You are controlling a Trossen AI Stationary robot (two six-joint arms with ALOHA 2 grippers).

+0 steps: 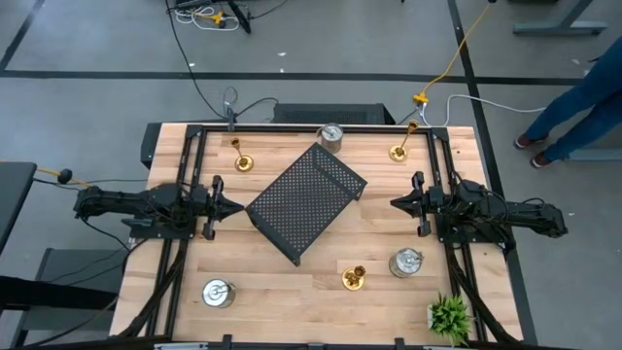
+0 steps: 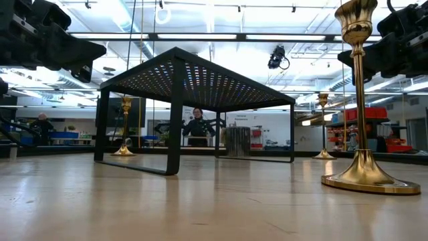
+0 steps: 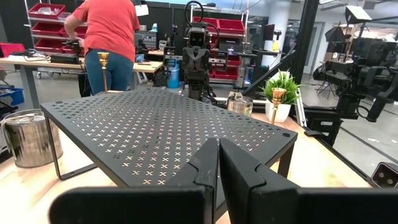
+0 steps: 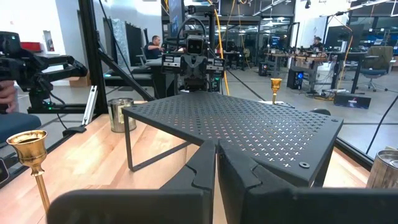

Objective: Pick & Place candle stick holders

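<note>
Going left to right across the high view, with the black perforated tray (image 1: 306,201) as our clock centre, the left hand (image 1: 222,202) hovers at nine o'clock, fingers pressed together and holding nothing. Near it, at about ten o'clock, stands a gold holder (image 1: 241,161); a squat silver holder (image 1: 218,293) sits at about seven o'clock near the tabletop's (image 1: 292,292) front edge. At twelve o'clock another silver holder (image 1: 330,136) stands by the far rail. A second gold holder (image 1: 354,278) is at five o'clock, with a third silver holder (image 1: 405,262) just beside it at four. The last gold holder (image 1: 399,151) stands at two o'clock. The right hand (image 1: 400,202) waits at three o'clock, also closed and empty. The green plant (image 1: 449,315) fills the front right corner.

We judge all six holders to be stiff, polished metal, so slippery under the fingers. The gold ones look top-heavy, tall on a slim stem above a round base, as the low view shows (image 2: 361,100); we would pinch the stem low, close above the base, so they do not swing. The silver ones seem heavier and steadier; their wide bodies call for widely spread fingers or a grip on the small top knob.
</note>
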